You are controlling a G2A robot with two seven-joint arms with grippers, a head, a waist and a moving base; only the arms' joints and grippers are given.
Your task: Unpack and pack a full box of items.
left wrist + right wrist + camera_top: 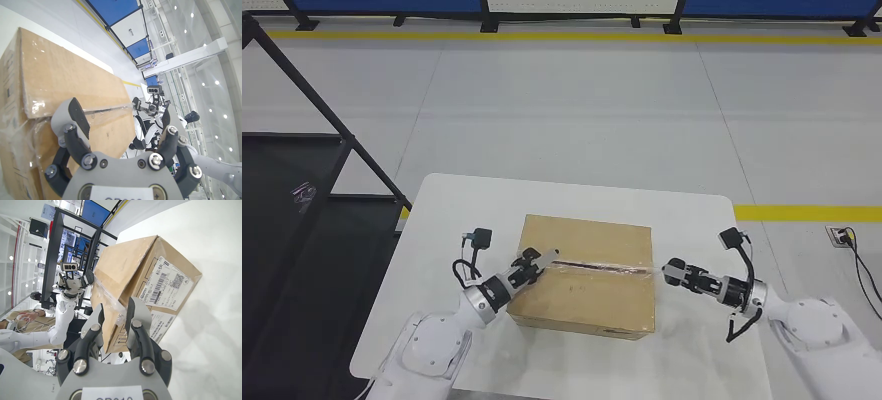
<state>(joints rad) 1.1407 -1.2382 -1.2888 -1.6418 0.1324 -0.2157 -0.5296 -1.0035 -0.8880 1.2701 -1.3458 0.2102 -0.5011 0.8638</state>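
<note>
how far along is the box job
Done: nothing visible; the brown cardboard box sits shut on the white table, clear tape along its top seam. In hand: left tool and right tool, both open, sit at opposite ends of that seam. Left: opening the flaps, unpacking, repacking.

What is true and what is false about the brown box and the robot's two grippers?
1. The brown cardboard box is open. False: its flaps are shut under clear tape.
2. The box stands on the white table. True.
3. The left gripper holds a toy. False: it is open and empty, at one end of the box.
4. The right gripper is at the box's other end. True.
5. White printed labels are on the box's side. True.
</note>
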